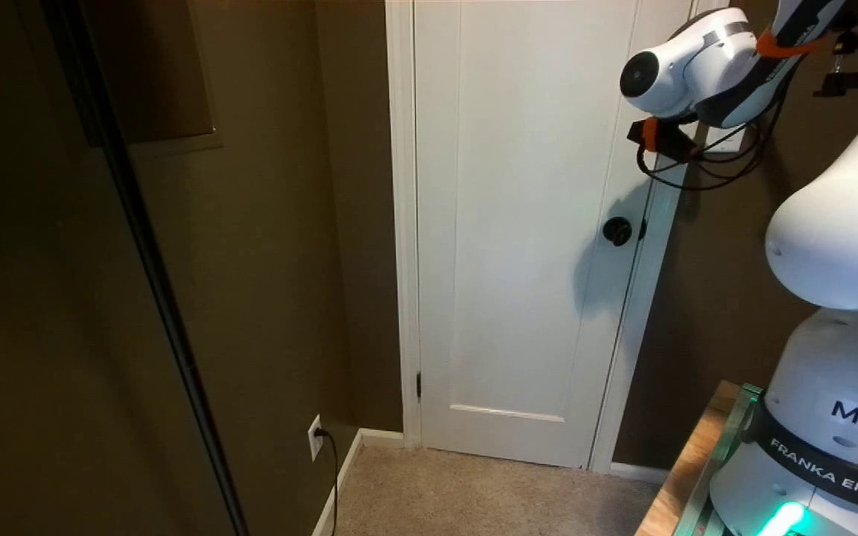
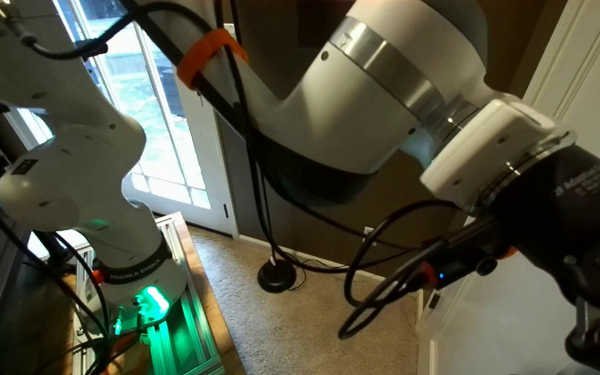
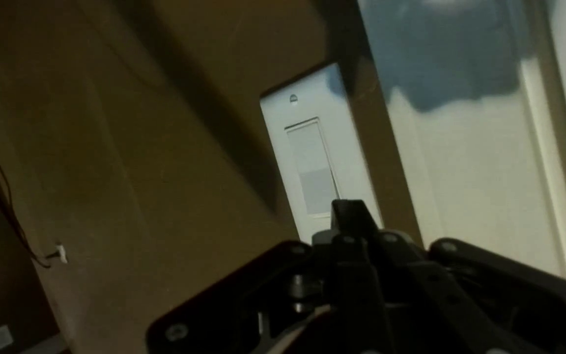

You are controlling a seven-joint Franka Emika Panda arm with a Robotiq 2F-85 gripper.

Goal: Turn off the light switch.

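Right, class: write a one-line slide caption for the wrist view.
Closed tool in front of a white light switch on a brown wall, beside pale door trim; contact unclear.

White rocker light switch (image 3: 321, 156) near the center of the wrist view, its rectangular plate slanting, upper end leaning left, bottom end hidden. One screw (image 3: 293, 99) shows near the top; the flat paddle (image 3: 311, 164) is paler above, greyer below. In an exterior view, the light switch (image 1: 731, 144) appears small, upper right, partly covered.
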